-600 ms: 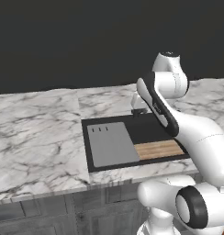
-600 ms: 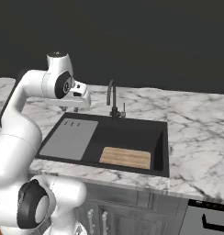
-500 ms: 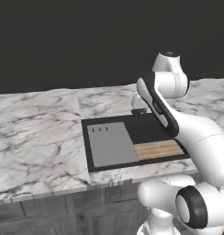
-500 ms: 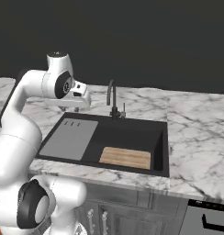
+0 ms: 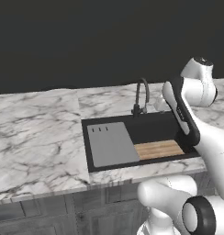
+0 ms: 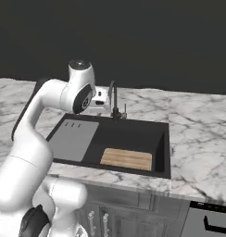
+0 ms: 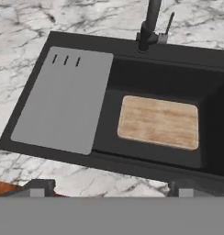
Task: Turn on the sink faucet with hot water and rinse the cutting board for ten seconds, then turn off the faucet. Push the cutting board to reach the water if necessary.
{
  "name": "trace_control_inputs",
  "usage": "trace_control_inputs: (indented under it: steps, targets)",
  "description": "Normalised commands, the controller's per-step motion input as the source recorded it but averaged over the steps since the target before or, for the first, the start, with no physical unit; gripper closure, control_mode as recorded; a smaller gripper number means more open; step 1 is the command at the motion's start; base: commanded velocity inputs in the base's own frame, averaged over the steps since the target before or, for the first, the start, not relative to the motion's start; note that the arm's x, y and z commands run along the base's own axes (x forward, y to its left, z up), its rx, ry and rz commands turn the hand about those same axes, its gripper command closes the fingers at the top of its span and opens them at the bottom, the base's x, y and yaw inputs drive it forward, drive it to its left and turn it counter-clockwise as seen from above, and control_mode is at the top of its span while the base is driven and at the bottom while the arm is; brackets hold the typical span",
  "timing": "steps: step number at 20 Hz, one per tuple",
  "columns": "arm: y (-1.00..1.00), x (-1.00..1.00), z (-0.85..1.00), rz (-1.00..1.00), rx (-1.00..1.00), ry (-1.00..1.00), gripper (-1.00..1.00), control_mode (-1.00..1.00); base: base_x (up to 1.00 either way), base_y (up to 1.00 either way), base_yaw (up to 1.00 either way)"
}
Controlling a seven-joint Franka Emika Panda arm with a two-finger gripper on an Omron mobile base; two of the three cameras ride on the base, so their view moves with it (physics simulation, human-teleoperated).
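Note:
The black sink (image 5: 153, 125) (image 6: 133, 135) is set in white-grey marble. A tan cutting board (image 5: 159, 149) (image 6: 126, 159) (image 7: 159, 122) lies flat on the sink floor, at the front right of the basin. The dark gooseneck faucet (image 5: 142, 95) (image 6: 114, 98) (image 7: 149, 25) stands at the back rim, its small lever (image 7: 169, 22) upright beside the base, and no stream comes from the spout. My gripper (image 6: 101, 98) (image 7: 110, 187) hovers open above the sink, just left of the faucet in the right base view, holding nothing.
A plain grey panel (image 5: 111, 143) (image 6: 73, 139) (image 7: 63, 101) with three small slots covers the sink's left part. Marble countertop (image 5: 38, 133) (image 6: 203, 139) spreads on both sides. Cabinet fronts (image 6: 133, 217) run below the counter's front edge.
My arm has swung toward the faucet, carrying the hand rightward in the right base view. The cutting board, panel and faucet have not moved.

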Motion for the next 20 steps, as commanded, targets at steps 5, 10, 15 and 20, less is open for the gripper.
trace_control_inputs:
  steps: [5, 10, 15, 20]
  targets:
    - [-0.89, 0.03, -0.15, 0.18, 0.10, -0.22, -1.00, -1.00, 0.00, 0.00, 0.00]
    - [-0.79, 0.16, -0.13, 0.20, 0.10, -0.16, -1.00, -1.00, 0.00, 0.00, 0.00]
    - [-0.65, 0.25, -0.08, 0.15, 0.10, -0.12, -1.00, -1.00, 0.00, 0.00, 0.00]
    - [-0.39, 0.37, -0.03, 0.09, 0.06, -0.01, -1.00, -1.00, 0.00, 0.00, 0.00]
